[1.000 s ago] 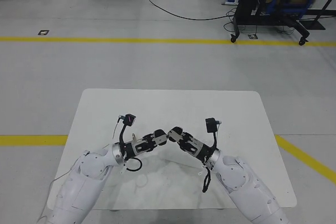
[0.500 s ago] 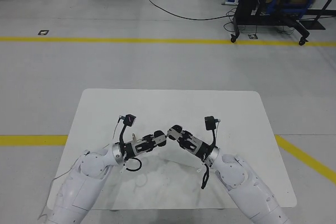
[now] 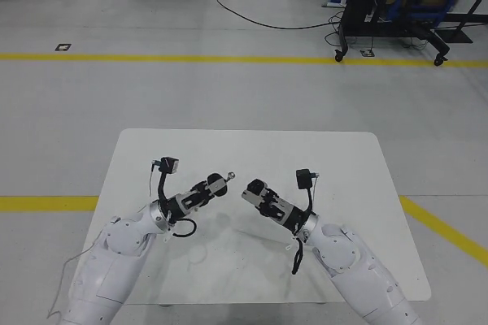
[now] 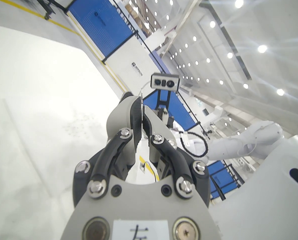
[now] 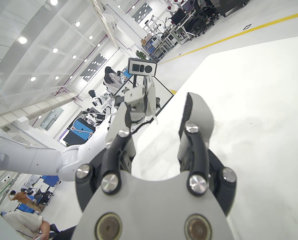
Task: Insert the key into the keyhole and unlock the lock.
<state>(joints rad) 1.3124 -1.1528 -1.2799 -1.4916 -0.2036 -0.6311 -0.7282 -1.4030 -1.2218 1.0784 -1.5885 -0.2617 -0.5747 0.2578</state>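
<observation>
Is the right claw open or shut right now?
Open. The right claw has its fingers spread wide, nothing between them.

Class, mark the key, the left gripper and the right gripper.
key (image 4: 141,95), left wrist view, its thin edge protruding past the fingertips.
left gripper (image 4: 141,112), left wrist view, midway between its fingertips.
right gripper (image 5: 155,99), right wrist view, midway between its fingertips.

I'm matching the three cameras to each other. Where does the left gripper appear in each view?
Top view: left gripper over the table, apart from the right gripper beside it.
Left wrist view: left gripper in the foreground, shut on a thin metal piece.
Right wrist view: left gripper farther off, beyond the right gripper's open fingers.
Shared landmark: the white table.
</observation>
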